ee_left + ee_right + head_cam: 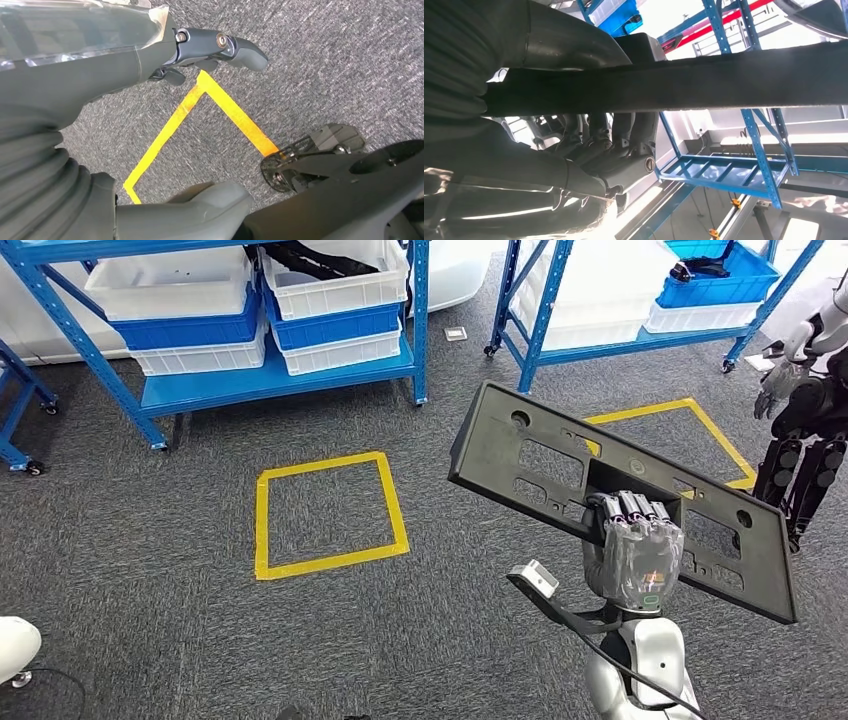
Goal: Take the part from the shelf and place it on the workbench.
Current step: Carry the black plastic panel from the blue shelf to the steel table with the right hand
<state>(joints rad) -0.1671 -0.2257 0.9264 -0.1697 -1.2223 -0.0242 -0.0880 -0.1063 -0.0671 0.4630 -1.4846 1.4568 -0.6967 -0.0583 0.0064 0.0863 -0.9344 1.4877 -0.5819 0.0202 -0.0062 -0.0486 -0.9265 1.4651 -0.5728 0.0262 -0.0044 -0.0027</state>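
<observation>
Right hand point(633, 552) sits nearest the head camera, raised in front of the body, fingers point(630, 508) curled over the near edge of the part point(545, 462) and gripping it. Part: flat black plastic panel with rectangular cut-outs and round holes, held roughly level, tilted down toward the robot's right, well above the grey carpet point(150, 540). The right wrist view has the panel point(724, 82) edge-on, dark fingers point(624, 145) wrapped on one side and the thick thumb point(559, 45) on the other.

Left hand point(150, 55) hangs over the carpet; fingers apart, holding nothing, thumb point(200, 205) set away from the dark fingers point(225, 45).

Floor: yellow tape square point(328, 514) ahead, a second tape square point(700, 425) partly behind the panel.

Containers: blue shelf point(270, 380) carries stacked white and blue bins point(335, 325); the top right bin holds something dark, contents otherwise not readable. Second blue shelf point(640, 338) at right holds a blue bin point(715, 280) with a dark object inside, on a white bin point(700, 316). Another robot's dark arm point(805, 440) stands at the right edge.
</observation>
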